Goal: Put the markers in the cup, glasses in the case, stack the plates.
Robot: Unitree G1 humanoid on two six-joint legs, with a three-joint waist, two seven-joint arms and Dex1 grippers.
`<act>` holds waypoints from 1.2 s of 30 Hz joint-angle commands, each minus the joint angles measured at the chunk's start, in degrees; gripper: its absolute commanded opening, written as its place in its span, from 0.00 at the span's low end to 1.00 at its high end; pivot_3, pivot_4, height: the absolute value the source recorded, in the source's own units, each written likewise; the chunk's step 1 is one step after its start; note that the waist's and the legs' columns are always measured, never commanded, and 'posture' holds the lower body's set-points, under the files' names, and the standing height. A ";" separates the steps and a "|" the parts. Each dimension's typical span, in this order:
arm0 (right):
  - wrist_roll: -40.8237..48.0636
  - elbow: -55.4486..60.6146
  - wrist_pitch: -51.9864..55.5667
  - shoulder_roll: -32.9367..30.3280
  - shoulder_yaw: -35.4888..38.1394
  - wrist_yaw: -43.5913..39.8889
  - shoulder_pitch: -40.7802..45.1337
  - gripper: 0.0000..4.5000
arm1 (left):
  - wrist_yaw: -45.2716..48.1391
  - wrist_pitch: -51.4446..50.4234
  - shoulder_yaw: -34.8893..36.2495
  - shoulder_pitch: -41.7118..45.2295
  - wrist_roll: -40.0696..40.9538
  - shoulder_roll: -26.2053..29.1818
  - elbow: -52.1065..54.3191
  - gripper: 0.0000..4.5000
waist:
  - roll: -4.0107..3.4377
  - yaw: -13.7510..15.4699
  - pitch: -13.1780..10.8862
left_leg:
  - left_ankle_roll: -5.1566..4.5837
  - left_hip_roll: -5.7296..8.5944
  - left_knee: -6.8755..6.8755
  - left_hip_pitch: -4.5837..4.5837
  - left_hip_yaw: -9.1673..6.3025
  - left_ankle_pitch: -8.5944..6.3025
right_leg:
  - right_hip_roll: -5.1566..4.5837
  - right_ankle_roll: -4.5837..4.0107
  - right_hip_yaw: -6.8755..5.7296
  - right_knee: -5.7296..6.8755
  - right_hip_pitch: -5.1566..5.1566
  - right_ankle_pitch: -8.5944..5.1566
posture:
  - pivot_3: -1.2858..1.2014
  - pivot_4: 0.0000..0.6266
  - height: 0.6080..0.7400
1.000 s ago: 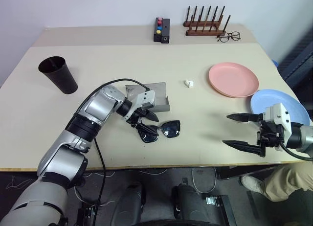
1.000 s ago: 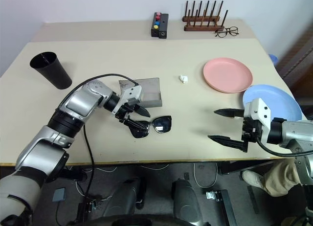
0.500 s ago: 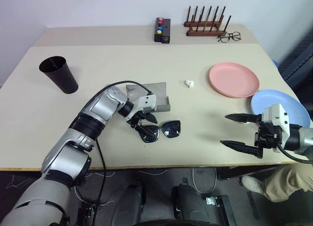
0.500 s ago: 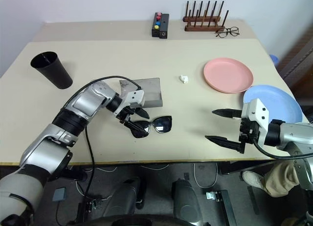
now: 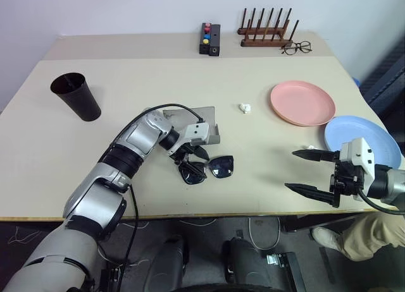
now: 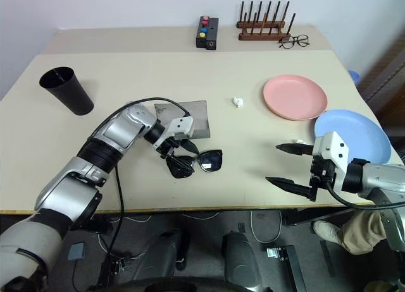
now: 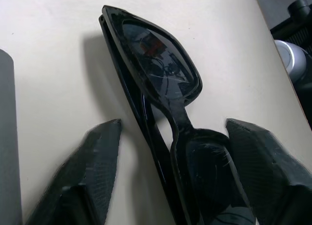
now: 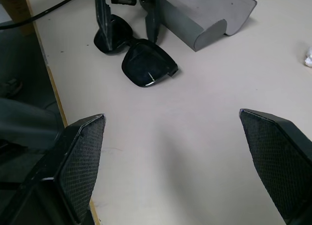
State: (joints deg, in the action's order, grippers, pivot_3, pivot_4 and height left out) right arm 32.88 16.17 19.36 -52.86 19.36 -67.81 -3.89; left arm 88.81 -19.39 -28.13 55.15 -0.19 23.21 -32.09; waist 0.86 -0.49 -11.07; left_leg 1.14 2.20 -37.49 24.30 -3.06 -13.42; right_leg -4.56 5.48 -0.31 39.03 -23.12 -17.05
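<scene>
- Sunglasses [image 5: 207, 169], black and thick-framed with dark lenses, lie folded on the beige table [image 5: 158, 83] near its front edge, and the left gripper [image 7: 165, 152] has one black finger on each side of one lens end.
- Seen from the left wrist, its left-hand finger stands a little off the frame with bare table between and the right-hand one is right up against the lens rim, so they straddle the sunglasses without clamping them.
- Just behind that gripper, the grey rectangular hinged case [image 5: 201, 124] lies open, close to the sunglasses.
- Over the front right of the table, the right gripper [image 5: 310, 173] hovers, its two fingers spread wide with nothing between them.
- Beside it lies the light blue round plate [image 5: 364, 138], with the salmon pink round plate [image 5: 302, 102] farther back, the two apart and unstacked.
- A tall black tapered plastic cup [image 5: 76, 96] stands upright at the far left.
- A small white crumpled scrap [image 5: 245, 107] lies between the case and the pink plate.
</scene>
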 commanded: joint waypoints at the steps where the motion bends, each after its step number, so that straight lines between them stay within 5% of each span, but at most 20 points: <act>1: 1.15 1.77 -0.96 0.41 2.09 0.20 0.18 1.00 | 0.81 0.48 0.01 0.46 -0.48 0.35 1.11 0.40 | 0.00 0.00 0.00 | 0.00 0.00 0.00 0.00 0.00 0.00 | 0.00 0.00 0.00 0.00 0.00 0.00 | 0.52 0.24 1.00; 4: 0.88 1.20 -1.54 0.63 1.77 0.09 0.27 1.00 | 0.86 0.60 -0.08 -0.09 -0.77 0.68 1.76 0.05 | -0.01 0.00 0.03 | 0.00 0.00 0.00 0.00 -0.01 0.00 | 0.00 0.00 0.00 0.00 0.00 0.00 | 0.52 0.24 1.00; 5: 0.74 0.94 -1.80 0.73 1.57 0.04 0.35 1.00 | 0.76 0.78 -0.08 -0.23 -0.90 0.73 1.89 0.00 | -0.03 0.03 0.04 | 0.00 0.00 0.00 -0.04 -0.01 0.00 | 0.00 0.00 0.00 -0.01 0.05 0.00 | 0.52 0.24 1.00; 26: -1.58 -6.56 -7.38 1.51 -1.15 -1.98 4.24 1.00 | -1.54 7.90 8.08 2.27 4.89 0.76 5.11 0.00 | 0.00 0.19 0.02 | -0.05 0.00 0.13 -0.57 -0.01 -0.03 | -0.03 0.03 -0.01 -0.20 0.58 -0.03 | 0.52 0.24 1.00; 36: -3.08 -9.86 -9.62 3.01 -3.91 -2.57 7.75 1.00 | -4.79 11.81 13.76 13.47 5.64 -0.23 -7.55 0.00 | 0.01 -0.19 0.00 | -0.06 0.02 0.15 -0.57 0.01 -0.04 | -0.01 0.04 -0.03 -0.26 0.58 -0.03 | 0.52 0.24 1.00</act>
State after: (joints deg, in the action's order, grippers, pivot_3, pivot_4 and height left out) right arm 29.90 6.09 10.88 -50.28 15.29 -70.15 2.88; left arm 84.58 -9.24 -16.32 66.50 5.49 22.41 -38.15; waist 0.87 -0.68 -11.07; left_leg 1.08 2.22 -37.32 23.73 -3.06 -13.46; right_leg -4.56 5.53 -0.34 38.77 -22.54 -17.08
